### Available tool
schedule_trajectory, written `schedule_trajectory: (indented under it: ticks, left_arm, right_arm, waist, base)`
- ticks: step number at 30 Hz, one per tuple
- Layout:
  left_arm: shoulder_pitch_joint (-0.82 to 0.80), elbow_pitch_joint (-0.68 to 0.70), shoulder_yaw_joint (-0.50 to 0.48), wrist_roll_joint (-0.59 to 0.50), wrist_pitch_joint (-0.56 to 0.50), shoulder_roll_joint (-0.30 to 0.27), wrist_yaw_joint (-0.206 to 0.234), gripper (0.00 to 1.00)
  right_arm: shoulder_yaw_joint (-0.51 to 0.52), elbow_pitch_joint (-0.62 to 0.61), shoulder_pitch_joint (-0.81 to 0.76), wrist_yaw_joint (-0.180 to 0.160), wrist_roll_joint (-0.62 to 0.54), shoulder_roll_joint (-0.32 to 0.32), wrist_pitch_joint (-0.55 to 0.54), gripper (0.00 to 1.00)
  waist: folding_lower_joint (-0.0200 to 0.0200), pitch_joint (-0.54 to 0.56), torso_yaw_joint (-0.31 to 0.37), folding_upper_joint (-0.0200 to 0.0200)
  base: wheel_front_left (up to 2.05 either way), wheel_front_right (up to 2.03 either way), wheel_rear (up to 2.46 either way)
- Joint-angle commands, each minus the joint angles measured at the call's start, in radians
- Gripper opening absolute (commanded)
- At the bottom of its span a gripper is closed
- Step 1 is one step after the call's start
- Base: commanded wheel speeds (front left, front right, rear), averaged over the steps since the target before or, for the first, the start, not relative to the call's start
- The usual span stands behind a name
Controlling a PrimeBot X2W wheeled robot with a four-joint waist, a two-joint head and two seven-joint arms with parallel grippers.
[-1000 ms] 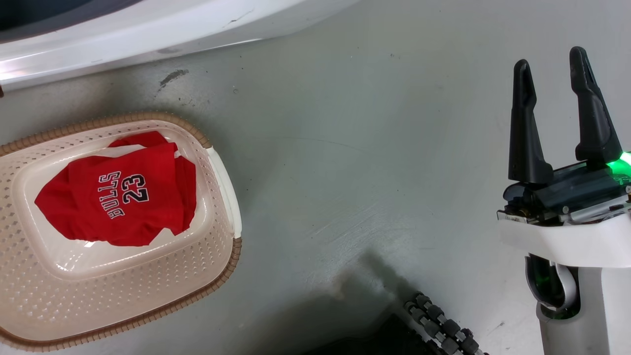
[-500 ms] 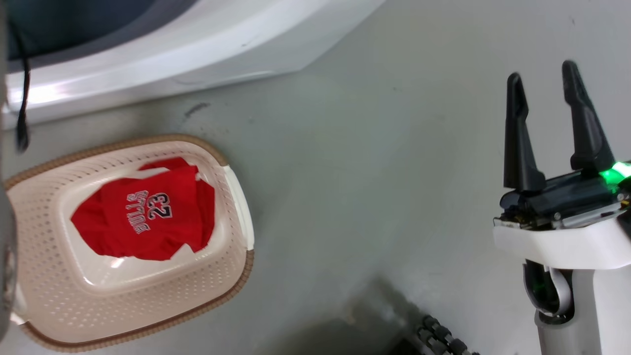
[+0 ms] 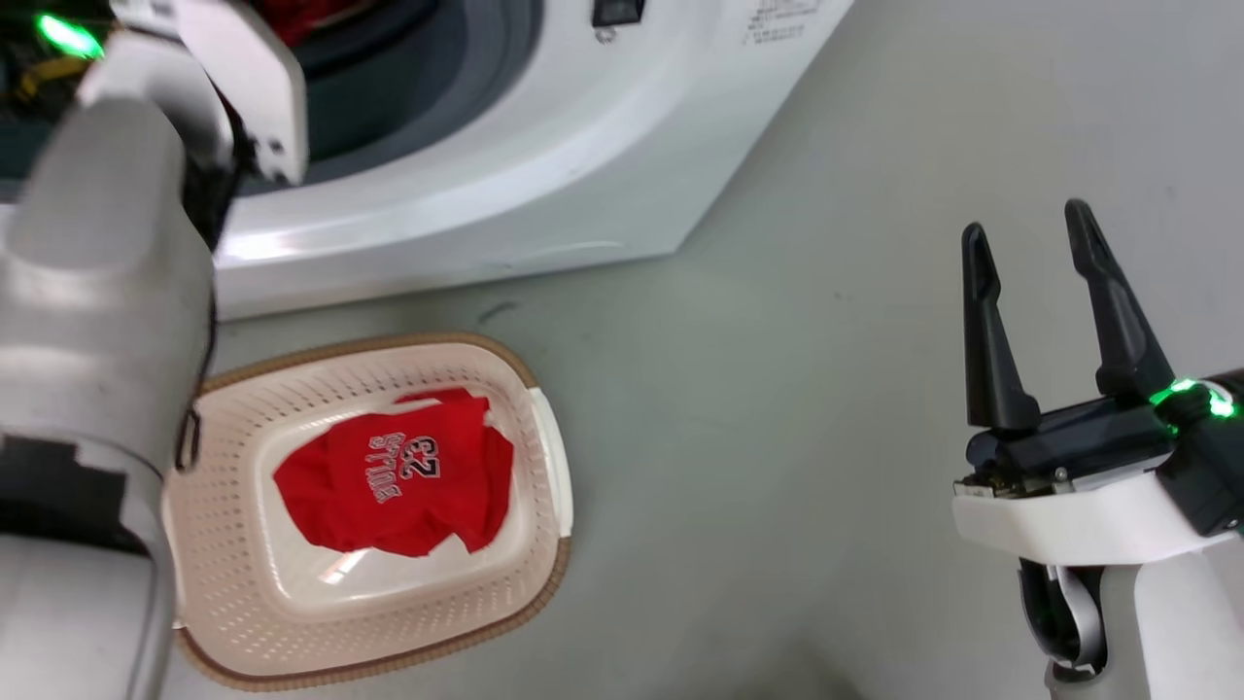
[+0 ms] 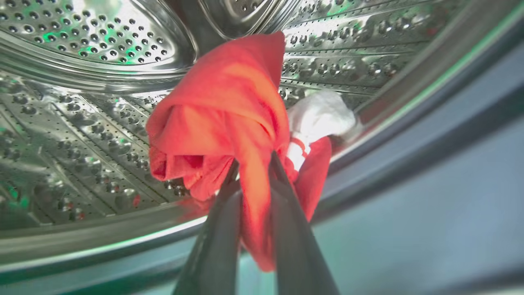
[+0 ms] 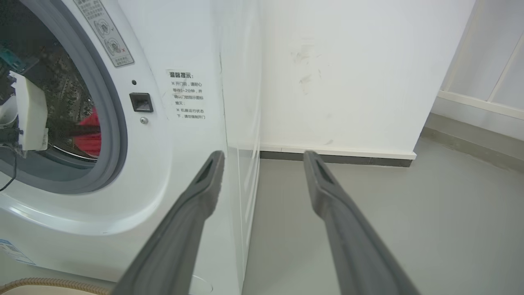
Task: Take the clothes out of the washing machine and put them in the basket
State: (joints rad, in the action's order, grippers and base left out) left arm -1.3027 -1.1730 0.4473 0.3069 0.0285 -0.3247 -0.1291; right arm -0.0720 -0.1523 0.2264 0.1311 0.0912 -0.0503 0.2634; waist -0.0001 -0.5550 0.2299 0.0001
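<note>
Left gripper [image 4: 251,162] — inside the perforated steel drum [image 4: 82,123] of the white front-loading washing machine [image 3: 544,165] — pinches the crumpled bright red garment [image 4: 221,114]. Cream perforated plastic basket [image 3: 233,544] (red number-23 jersey [image 3: 389,481] inside) sits below the machine's front, on the left arm's side. Right gripper [image 3: 1025,219] wide, empty.

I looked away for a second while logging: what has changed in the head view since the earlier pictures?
The camera has swung up toward the washing machine, so the basket only seems shifted. The left forearm now reaches into the drum, where the left gripper pinches a red garment. Unchanged: jersey in the basket, right gripper open.
</note>
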Motion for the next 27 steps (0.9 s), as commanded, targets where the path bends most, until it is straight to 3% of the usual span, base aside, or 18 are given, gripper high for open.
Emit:
schedule_trajectory:
  ticks: [1,8,15,27]
  left_arm:
    - [0.054,0.012,0.009,0.029,0.044,0.005,0.0,0.0]
    - [0.201,0.041,0.036,0.073,0.19,0.016,0.0,0.0]
    - [0.33,0.105,0.038,0.085,0.233,0.03,0.002,0.0]
    - [0.675,0.567,-0.039,0.071,0.239,-0.005,0.095,0.0]
  right_arm:
    - [0.0,0.006,-0.019,-0.001,-0.01,0.0,0.002,1.0]
    - [0.0,0.017,-0.06,-0.001,-0.037,0.0,0.002,1.0]
    - [-0.002,0.028,-0.099,-0.001,-0.053,0.0,0.002,1.0]
    - [0.009,0.048,-0.189,-0.001,-0.066,0.0,0.002,1.0]
  waist:
    - [0.0001,0.06,-0.04,-0.0001]
    - [0.0001,0.145,-0.078,-0.0001]
    - [0.0001,0.219,-0.105,-0.0001]
    - [0.0001,0.362,-0.161,-0.0001]
  base:
    - [0.0,0.0,0.0]
    - [0.0,0.0,0.0]
    - [0.0,0.0,0.0]
    - [0.0,0.0,0.0]
